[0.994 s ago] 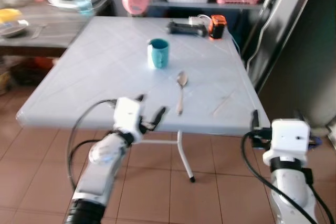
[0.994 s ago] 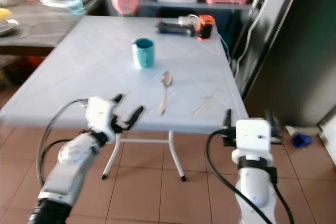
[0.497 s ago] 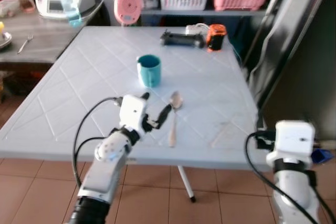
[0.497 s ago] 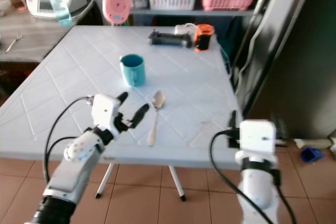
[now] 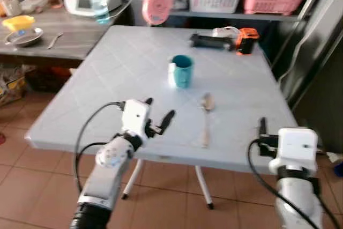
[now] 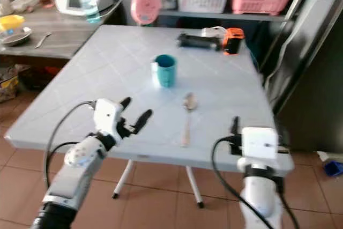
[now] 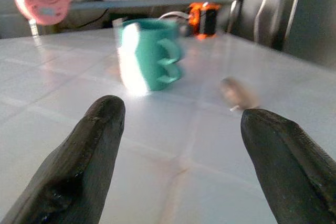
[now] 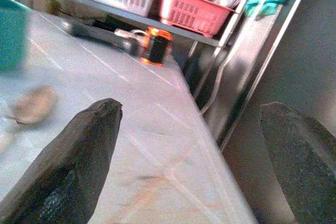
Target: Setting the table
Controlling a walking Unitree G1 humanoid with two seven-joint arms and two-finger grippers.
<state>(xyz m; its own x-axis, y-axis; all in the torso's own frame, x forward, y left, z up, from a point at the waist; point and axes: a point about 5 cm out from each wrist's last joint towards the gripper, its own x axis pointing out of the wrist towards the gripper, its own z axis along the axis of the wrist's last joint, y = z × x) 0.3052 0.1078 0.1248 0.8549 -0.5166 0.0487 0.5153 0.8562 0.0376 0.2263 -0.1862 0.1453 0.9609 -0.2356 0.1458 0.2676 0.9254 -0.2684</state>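
Since the frame 0.5 s ago the head cam has swung, so the whole scene sits further right w/ more of the side counter showing; rel. to the table things, the left gripper looks about where it was, a bit further from the spoon. Left eye view: the pale grey square plastic table carries a teal ceramic mug mid-table, and nearer the robot a long metal spoon, bowl toward the mug, handle toward the near edge, so its long axis runs roughly fore-aft. Left gripper hovers over the near edge, fingers spread, holding nothing; spoon lies to its right, near but apart. Right gripper is at the table's right near corner; spoon sits between the two arms, prob. slightly closer to the left. Left wrist view: fingers wide apart, mug and blurred spoon bowl ahead between them. Right wrist view: fingers also wide, empty; spoon bowl off to one side.
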